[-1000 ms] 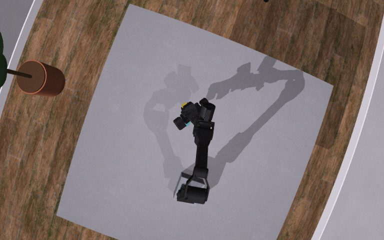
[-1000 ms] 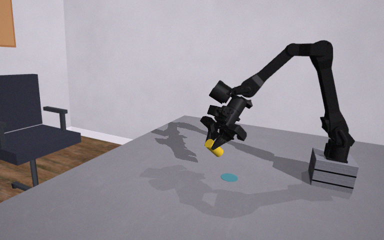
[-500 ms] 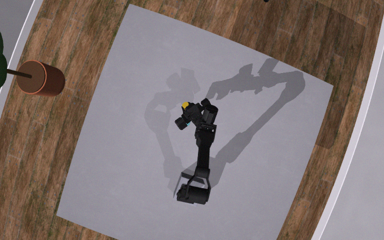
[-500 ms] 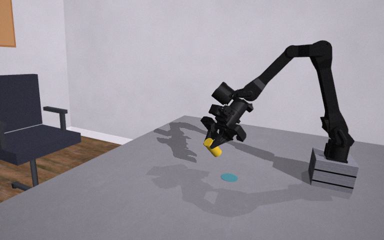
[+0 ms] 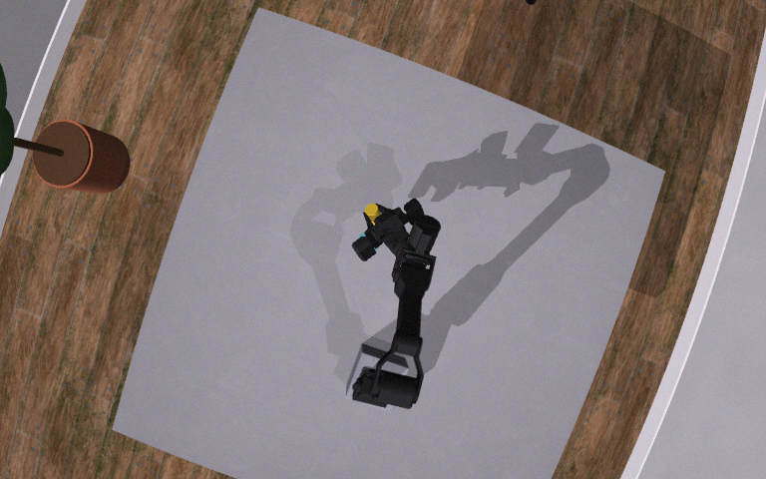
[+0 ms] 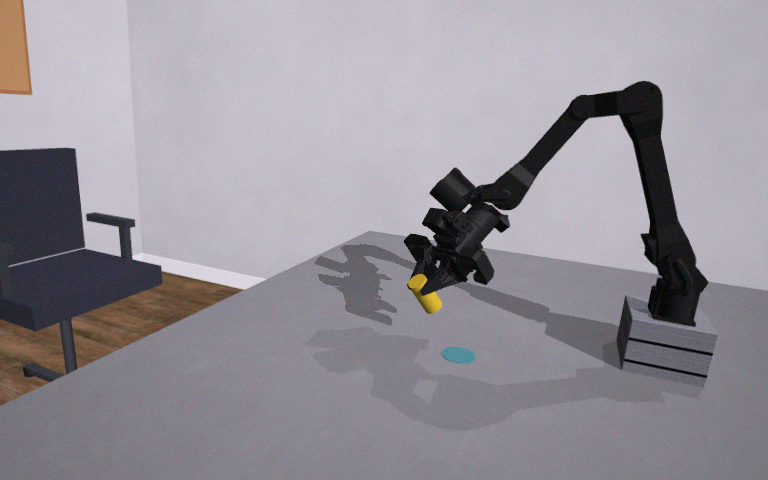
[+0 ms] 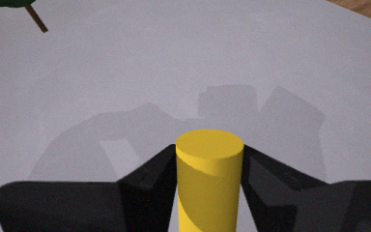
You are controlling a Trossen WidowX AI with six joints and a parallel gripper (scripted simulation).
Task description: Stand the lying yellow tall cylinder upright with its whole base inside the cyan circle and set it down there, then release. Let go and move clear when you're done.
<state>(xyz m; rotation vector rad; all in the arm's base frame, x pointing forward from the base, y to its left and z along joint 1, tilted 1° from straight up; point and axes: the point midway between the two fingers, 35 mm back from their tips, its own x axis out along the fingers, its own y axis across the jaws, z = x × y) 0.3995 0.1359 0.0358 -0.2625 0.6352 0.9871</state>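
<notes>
Overhead, arm (image 6: 645, 147) arched, fingers (image 6: 428, 286) clamped on tilted yellow cylinder (image 6: 425, 293) above cyan circle (image 6: 458, 355)

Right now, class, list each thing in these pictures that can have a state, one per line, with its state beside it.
gripper: shut on the yellow cylinder, raised above the table
yellow cylinder: held in the air, tilted, neither lying nor upright
cyan circle: uncovered, nothing standing on it
table: bears the cyan circle and the arm's base
</notes>
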